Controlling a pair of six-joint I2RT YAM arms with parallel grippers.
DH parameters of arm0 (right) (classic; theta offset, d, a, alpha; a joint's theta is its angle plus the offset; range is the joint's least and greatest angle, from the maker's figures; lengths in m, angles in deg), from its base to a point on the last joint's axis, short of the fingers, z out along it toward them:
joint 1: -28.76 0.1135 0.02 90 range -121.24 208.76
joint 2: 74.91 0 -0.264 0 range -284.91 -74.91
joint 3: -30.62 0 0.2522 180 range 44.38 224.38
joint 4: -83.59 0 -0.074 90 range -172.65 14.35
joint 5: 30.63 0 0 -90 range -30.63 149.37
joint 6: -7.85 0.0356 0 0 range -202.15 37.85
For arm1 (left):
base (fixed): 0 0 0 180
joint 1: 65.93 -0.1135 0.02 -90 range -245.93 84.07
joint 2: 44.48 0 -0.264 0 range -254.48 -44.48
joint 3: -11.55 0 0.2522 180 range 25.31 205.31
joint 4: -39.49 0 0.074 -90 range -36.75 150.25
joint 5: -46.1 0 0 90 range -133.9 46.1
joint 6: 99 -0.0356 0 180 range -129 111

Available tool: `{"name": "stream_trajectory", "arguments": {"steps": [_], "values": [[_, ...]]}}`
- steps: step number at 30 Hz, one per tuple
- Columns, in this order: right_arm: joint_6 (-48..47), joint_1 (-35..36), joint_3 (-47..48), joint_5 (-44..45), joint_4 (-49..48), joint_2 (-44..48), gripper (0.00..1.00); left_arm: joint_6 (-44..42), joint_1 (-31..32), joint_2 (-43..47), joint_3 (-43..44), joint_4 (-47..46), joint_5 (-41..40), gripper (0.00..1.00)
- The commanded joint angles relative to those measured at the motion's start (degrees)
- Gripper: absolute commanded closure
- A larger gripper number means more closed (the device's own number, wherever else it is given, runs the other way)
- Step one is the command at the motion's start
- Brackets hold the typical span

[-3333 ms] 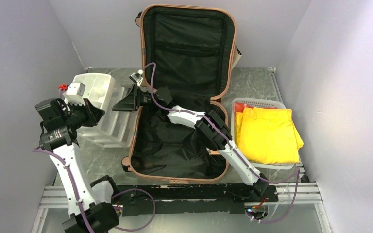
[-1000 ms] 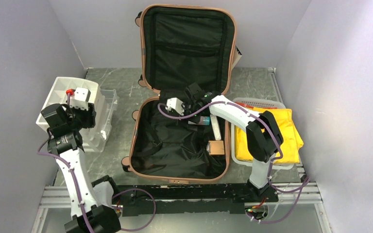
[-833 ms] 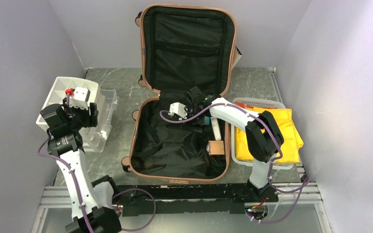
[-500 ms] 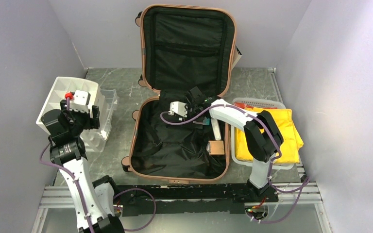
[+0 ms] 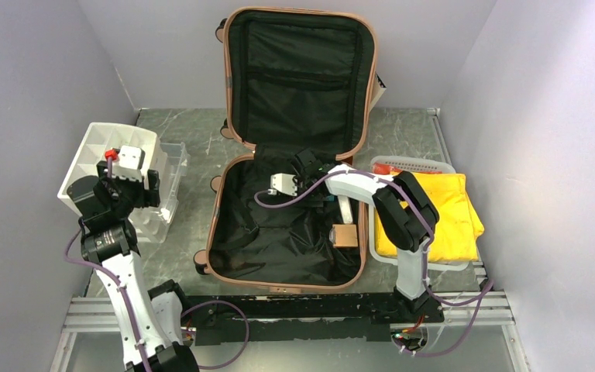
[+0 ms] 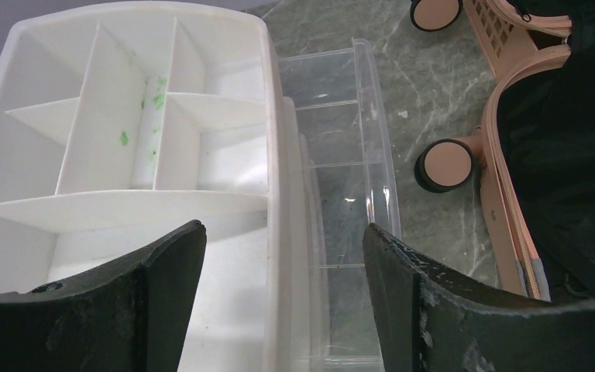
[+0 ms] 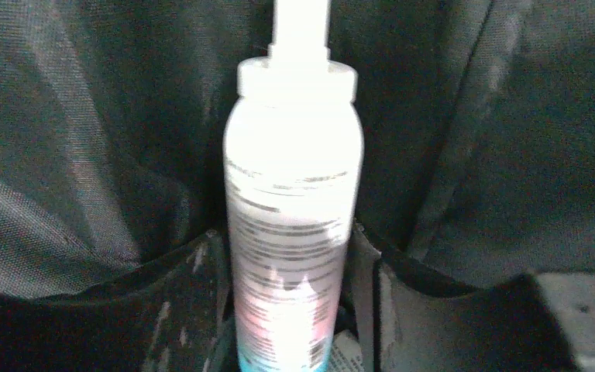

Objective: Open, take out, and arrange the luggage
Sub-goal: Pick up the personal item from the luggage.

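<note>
The luggage [image 5: 211, 232] lies open, its lid [image 5: 302, 70] leaning against the back wall and its black lining bare. My right gripper [image 5: 319, 187] reaches into the far right of the lower half. In the right wrist view its fingers [image 7: 201, 279] are on both sides of a white bottle [image 7: 293, 178] with a teal base, and my right gripper [image 7: 287, 236] is closing on it. My left gripper [image 5: 141, 184] hangs open over the trays to the left of the luggage. Nothing sits between the tips of my left gripper [image 6: 283, 229]. A luggage wheel [image 6: 443, 164] shows at the right.
A white divided organizer [image 5: 116, 147] [image 6: 124, 139] and a clear tray [image 5: 169, 174] [image 6: 341, 155] stand side by side at the left. A small brown box [image 5: 345, 235] lies in the luggage. A white basket [image 5: 410, 163] of yellow clothes [image 5: 426, 213] sits at the right.
My right gripper is closing on the white bottle inside the luggage. The left arm has stayed over the organizer, its jaws wide.
</note>
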Motion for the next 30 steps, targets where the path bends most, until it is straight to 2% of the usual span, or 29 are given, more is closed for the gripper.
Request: {"name": "stream_trajectory", "arguments": {"steps": [1,4,10,13,15,20,23,26,29,30], "values": [[0.0,0.5,-0.6,1.3,0.1,-2.0,0.51,0.5,-0.7,0.4,-0.4,-1.9,0.7,0.22],[2.7,0.5,3.6,-0.9,3.5,-0.3,0.76,0.7,-1.1,0.4,-0.5,-2.1,0.4,0.22],[7.0,1.5,12.7,-6.0,10.5,6.5,0.77,0.8,-2.3,0.4,-0.6,-2.1,0.9,0.22],[10.8,2.2,20.0,-9.1,13.5,8.1,0.81,0.9,-2.9,0.5,-0.6,-2.1,1.4,0.22],[16.6,2.3,26.3,-12.8,15.3,7.2,0.89,1.0,-3.1,0.4,-0.6,-2.1,1.6,0.22],[32.8,2.3,43.5,-26.0,16.0,0.8,0.94,0.8,-3.9,1.4,-0.6,-2.1,4.0,0.21],[44.5,2.2,49.5,-35.5,10.0,-2.6,0.94,0.9,-4.1,2.5,-0.6,-2.3,6.9,0.13],[57.9,2.3,47.3,-47.2,-5.5,-3.6,0.92,1.2,-4.1,2.6,0.7,-2.9,9.3,0.06],[72.7,2.4,43.9,-54.8,-22.7,-5.1,0.91,2.5,-4.1,0.3,4.9,-2.3,10.6,0.04],[80.6,2.3,42.9,-57.0,-29.4,-6.4,0.91,2.8,-4.1,-1.8,7.1,-1.2,11.2,0.04]]}}
